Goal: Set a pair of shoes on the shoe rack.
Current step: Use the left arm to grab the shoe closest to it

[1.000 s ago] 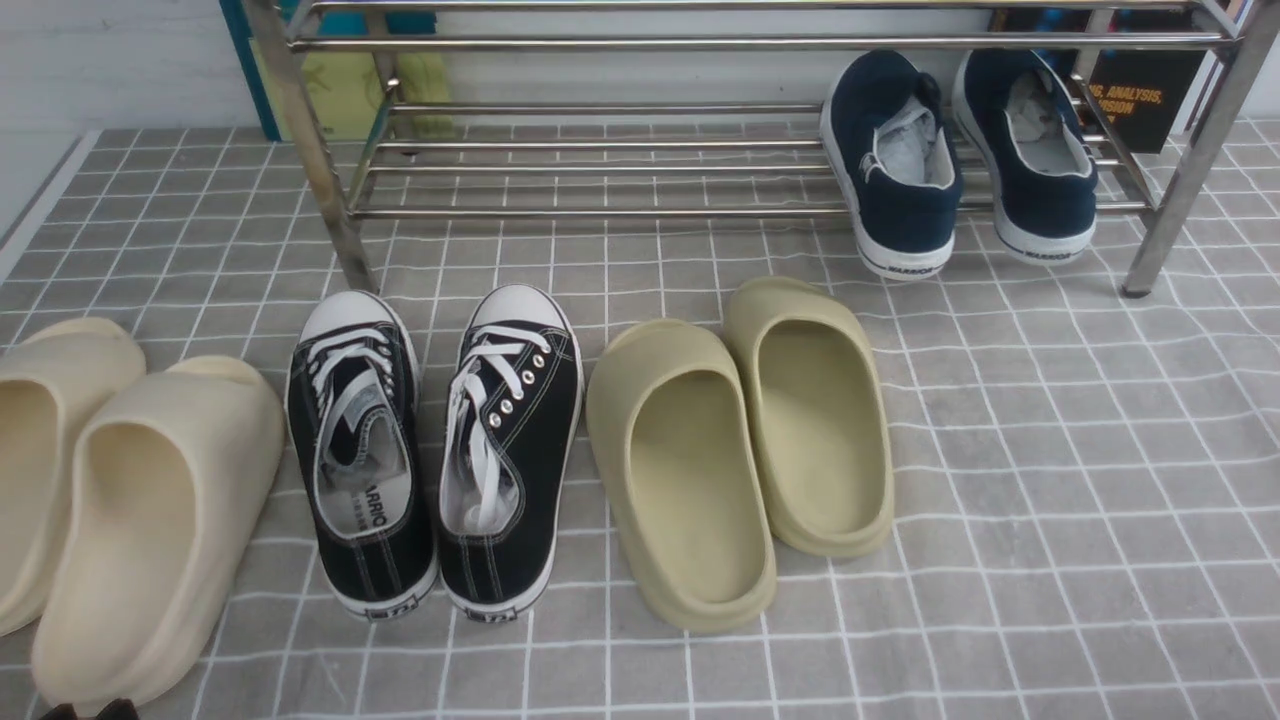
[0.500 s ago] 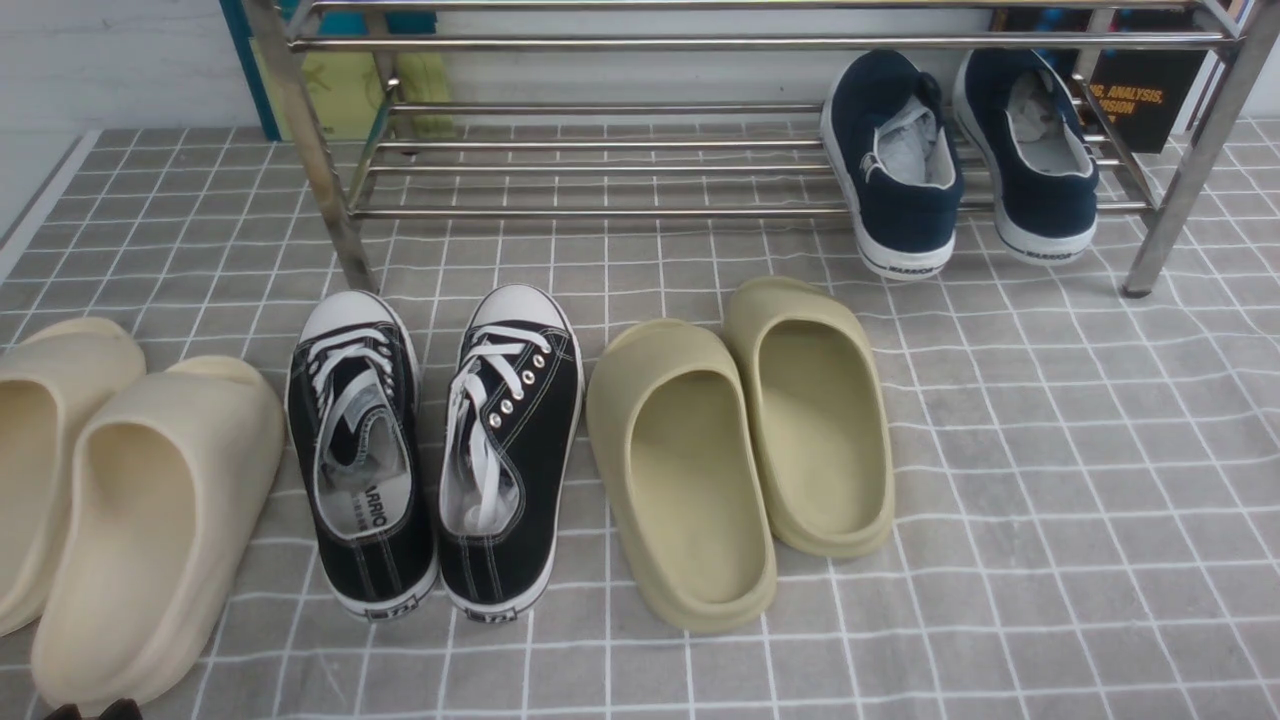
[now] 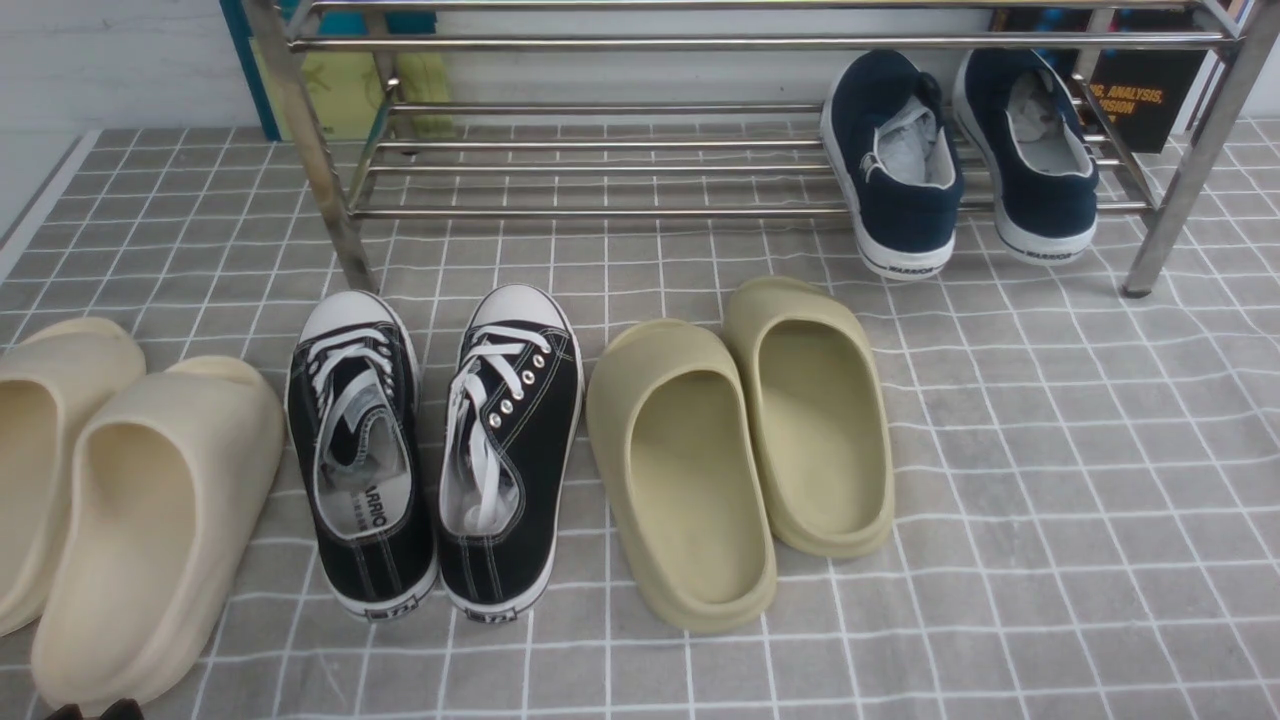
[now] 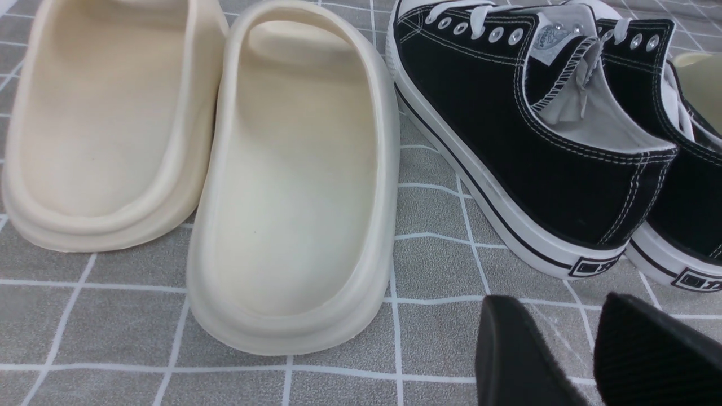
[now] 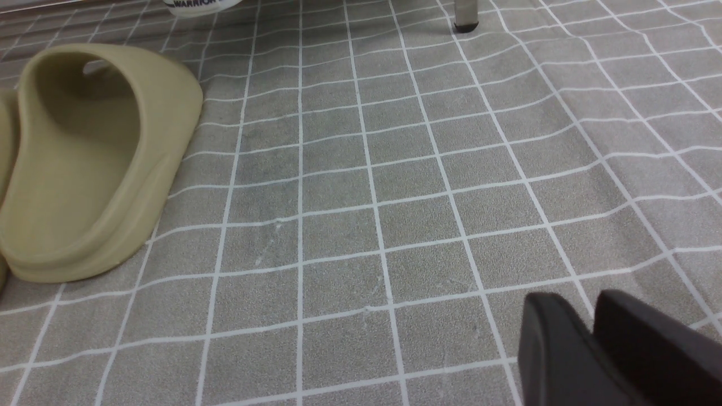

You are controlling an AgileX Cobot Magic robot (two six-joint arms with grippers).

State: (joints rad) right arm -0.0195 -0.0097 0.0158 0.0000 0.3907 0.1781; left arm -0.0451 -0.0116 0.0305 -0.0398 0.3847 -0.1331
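Nothing has moved since the earlier frames: every shoe lies where it lay, and the dark tip at the bottom-left edge of the front view has not shifted.

Both black sneakers [image 3: 435,455] stand side by side on the desk [image 3: 1050,500], left of centre in the front view. They sit between the beige slippers [image 3: 110,500] at the far left and the olive slippers [image 3: 740,450] in the middle. Neither sneaker is on the rack [image 3: 600,212] yet, so the task is not begun. Their long axes run up the frame, white toe caps toward the rack and heels toward the bottom edge.

The left fingers [image 4: 541,372] are parted with a clear gap and hold nothing. In the left wrist view they sit at the lower right, and the heel of the nearer sneaker lies just beyond them, up the frame. The second sneaker is at that frame's right edge. The right fingers [image 5: 581,327] are slightly open, with a small gap between them, and are empty. Their view shows one olive slipper and bare desk, with no sneaker.

The left arm looks much the nearer, and the heel facing it seems the natural place to take hold. The lower shelf's bars run across the top of the frame, with navy shoes [image 3: 960,160] at the upper right. The bars straight beyond the sneakers' toes carry nothing, so a lift and a push along the sneakers' own axis looks sufficient.
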